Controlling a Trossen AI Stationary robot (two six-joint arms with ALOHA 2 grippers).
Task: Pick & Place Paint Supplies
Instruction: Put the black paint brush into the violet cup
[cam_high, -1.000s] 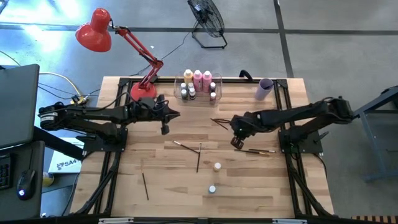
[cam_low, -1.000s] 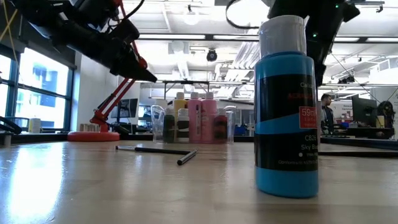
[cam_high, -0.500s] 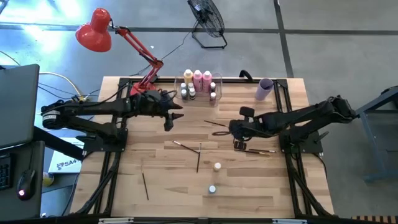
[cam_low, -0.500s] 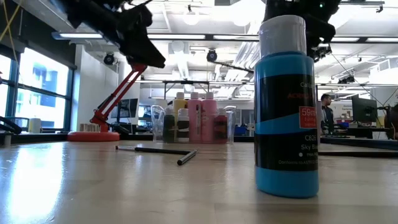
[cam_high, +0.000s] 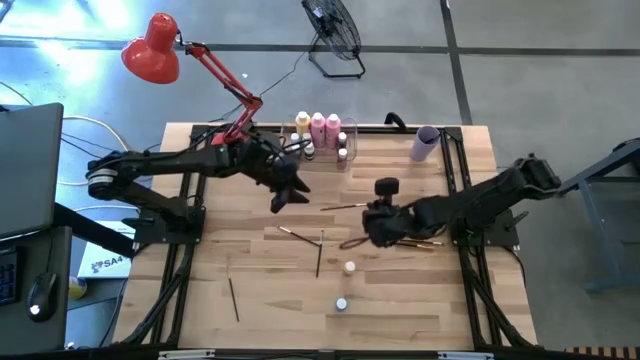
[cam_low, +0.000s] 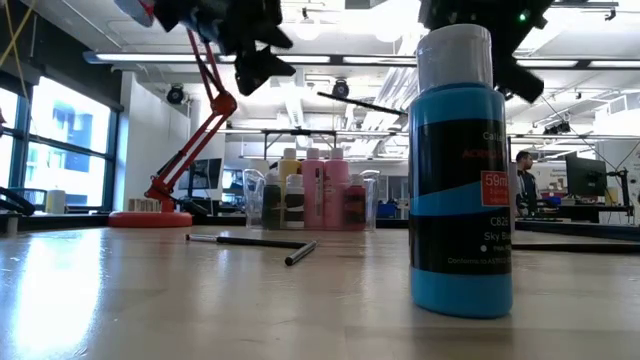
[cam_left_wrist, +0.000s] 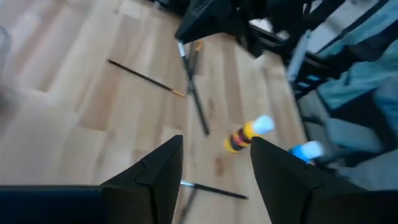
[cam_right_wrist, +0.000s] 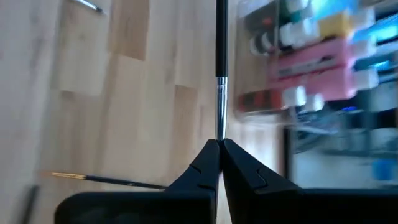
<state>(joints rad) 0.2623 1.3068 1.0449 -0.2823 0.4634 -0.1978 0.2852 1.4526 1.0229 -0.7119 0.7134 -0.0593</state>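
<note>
My right gripper (cam_high: 373, 207) is shut on a thin dark paintbrush (cam_high: 345, 206) over the middle of the table; the low view shows the brush in the air (cam_low: 360, 103). My left gripper (cam_high: 285, 197) hovers open and empty, left of it and above the table (cam_left_wrist: 214, 168). Pink and yellow-orange paint bottles stand in the clear bin (cam_high: 320, 140) at the far edge. More brushes (cam_high: 300, 236) (cam_high: 319, 255) (cam_high: 233, 298) lie flat on the wood. Two small white-capped bottles (cam_high: 349, 268) (cam_high: 341, 303) stand near the front, the blue one close in the low view (cam_low: 462, 170). My right gripper pinches the paintbrush between its two shut fingers at the end just past the metal ferrule (cam_right_wrist: 219, 127). The fingers come from the table's right and lie along the brush. Its dark handle (cam_right_wrist: 219, 37) sticks out past the fingertips toward the table's left, lifted clear of the table.
A lilac cup (cam_high: 427, 142) stands at the far right. A red desk lamp (cam_high: 150, 48) stands with its base at the far left corner. Another brush (cam_high: 415, 242) lies under the right arm. Bare wood lies at the near left.
My left gripper has opened, risen and gone toward the table's right, away from the lamp base. My right gripper has stayed shut on the brush, rolled its wrist and shifted toward the table's left; the brush has swung round and now points toward the table's left, clear of the wood.
</note>
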